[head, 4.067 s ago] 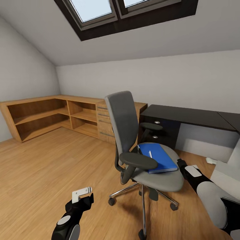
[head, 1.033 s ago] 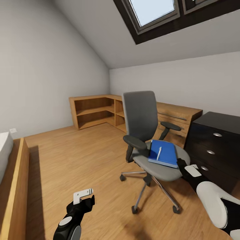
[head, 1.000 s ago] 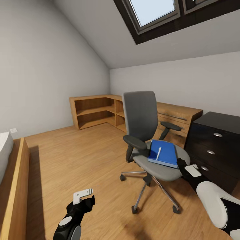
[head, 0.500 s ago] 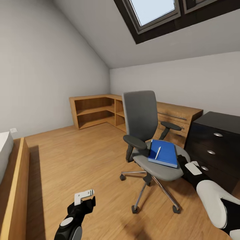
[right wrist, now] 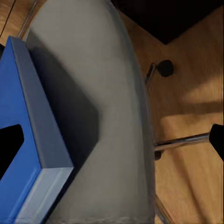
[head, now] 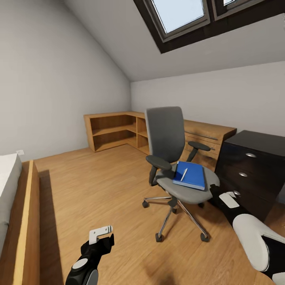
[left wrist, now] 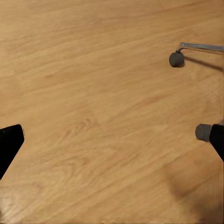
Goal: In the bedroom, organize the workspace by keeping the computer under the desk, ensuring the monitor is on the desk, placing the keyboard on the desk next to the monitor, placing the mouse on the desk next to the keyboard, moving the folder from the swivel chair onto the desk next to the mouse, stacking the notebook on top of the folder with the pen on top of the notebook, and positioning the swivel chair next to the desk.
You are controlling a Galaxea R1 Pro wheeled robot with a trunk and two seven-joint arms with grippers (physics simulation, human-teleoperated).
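Note:
The grey swivel chair (head: 166, 134) stands on the wood floor in front of me. On its seat (right wrist: 107, 107) lies the blue folder (head: 190, 175) (right wrist: 28, 140), thick at the edge, with a white pen (head: 184, 174) on top. I cannot tell a notebook apart in the blue stack. My right gripper (head: 222, 196) (right wrist: 112, 140) is open beside the seat's edge, near the folder's corner and not touching it. My left gripper (head: 99, 236) (left wrist: 112, 144) is open low over bare floor, left of the chair's castors (left wrist: 176, 59). The desk (head: 253, 158) shows its black drawers at the right. Computer, monitor, keyboard and mouse are out of view.
A low light-wood cabinet (head: 114, 128) with shelves runs along the far wall behind the chair. A bed with a wooden side board (head: 27, 221) lies at the left. Wood floor (head: 99, 186) stretches between the bed and the chair. The chair's chrome base (head: 178, 213) spreads under the seat.
Over four seconds the whole view swung left around the chair, so the camera moved. In the last half-second it shifted slightly more. Both grippers stay open, and the folder and pen stay on the seat.

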